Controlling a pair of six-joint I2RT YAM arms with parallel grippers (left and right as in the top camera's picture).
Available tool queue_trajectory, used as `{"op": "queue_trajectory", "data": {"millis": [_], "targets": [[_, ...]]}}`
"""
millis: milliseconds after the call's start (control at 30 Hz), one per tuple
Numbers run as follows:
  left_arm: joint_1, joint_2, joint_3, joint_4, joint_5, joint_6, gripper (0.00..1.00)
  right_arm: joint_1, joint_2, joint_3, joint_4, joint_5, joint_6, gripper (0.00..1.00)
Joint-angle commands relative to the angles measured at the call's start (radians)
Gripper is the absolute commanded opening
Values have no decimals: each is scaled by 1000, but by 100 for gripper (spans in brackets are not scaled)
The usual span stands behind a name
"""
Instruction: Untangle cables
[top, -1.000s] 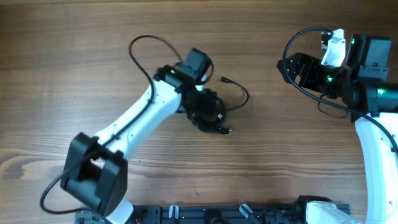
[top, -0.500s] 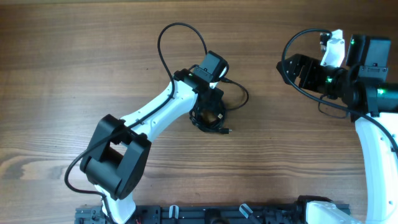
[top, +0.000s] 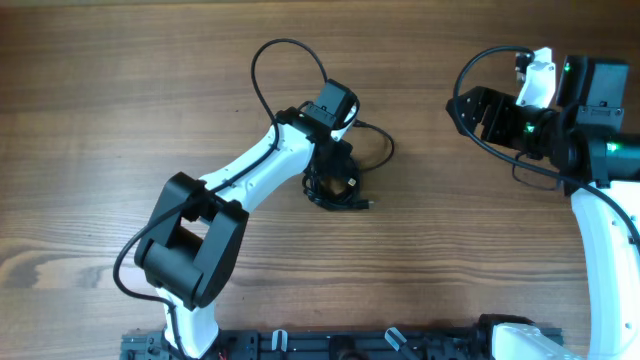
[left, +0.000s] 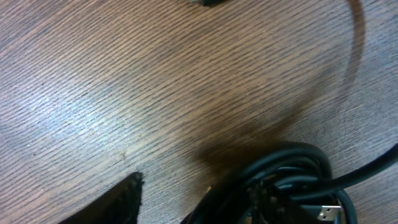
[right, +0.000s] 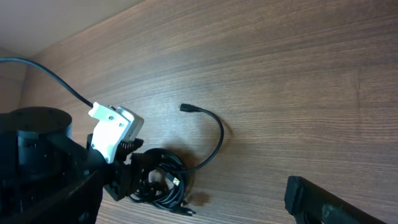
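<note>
Overhead, the left gripper sits over the cables near the middle of the table, and its own wrist covers the fingertips. The cables form a small dark knot. One loose cord curves out to the right, and a plug end pokes out at the lower right.

The left wrist view shows only one finger, cut off at the bottom edge with bare wood beside it. The other merges with the black cords, so I cannot tell whether the fingers are apart or pinching a strand. Only the fingers in this view are blurred.

The right gripper hangs well to the right of the knot, with its fingers spread wide and nothing between them. Its wrist view shows one finger in each bottom corner, and the far-off knot is partly hidden behind the left arm.
</note>
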Motion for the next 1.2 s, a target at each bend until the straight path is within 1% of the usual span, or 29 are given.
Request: {"op": "queue_trajectory", "data": {"millis": [0, 67, 100, 233, 267, 333, 367, 433, 567, 633, 667, 767, 867, 900, 933, 1000, 1067, 1167], "targets": [[4, 16, -9, 20, 12, 14, 53, 0, 12, 23, -1, 15, -20, 96], [4, 16, -13, 24, 12, 14, 52, 0, 12, 23, -1, 15, -20, 96], [4, 16, -20, 29, 12, 14, 52, 0, 12, 23, -1, 15, -20, 99], [3, 16, -77, 94, 12, 14, 52, 0, 12, 23, -1, 15, -20, 100], [3, 16, -89, 105, 12, 14, 44, 0, 12, 23, -1, 15, -20, 100], [4, 16, -89, 114, 12, 14, 13, 0, 12, 23, 0, 16, -20, 100], [4, 16, -89, 116, 12, 10, 4, 0, 12, 23, 0, 16, -20, 100], [4, 16, -89, 117, 11, -18, 4, 0, 12, 23, 0, 16, -21, 99], [11, 2, -82, 109, 11, -205, 4, 0, 12, 23, 0, 15, -20, 99], [30, -48, -50, 71, 12, -364, 4, 0, 12, 23, 0, 14, -19, 99], [38, -81, -24, 45, 22, -414, 4, 0, 12, 23, 0, 13, -17, 99], [45, -171, 16, 38, 104, -465, 4, 0, 12, 23, 0, -33, -18, 100], [45, -273, 27, 53, 110, -585, 4, 0, 12, 23, 0, -63, -17, 100], [45, -297, 27, 65, 114, -621, 4, 0, 12, 23, 0, -80, -17, 100], [45, -317, 27, 85, 136, -630, 4, 0, 12, 23, 0, -103, -15, 100], [45, -348, 27, 176, 192, -631, 4, 1, 12, 23, 0, -170, 23, 99], [45, -353, 27, 263, 203, -661, 4, 3, 12, 23, 1, -202, 37, 98], [45, -352, 27, 386, 188, -755, 4, 3, 12, 23, 4, -224, 63, 91]]}}
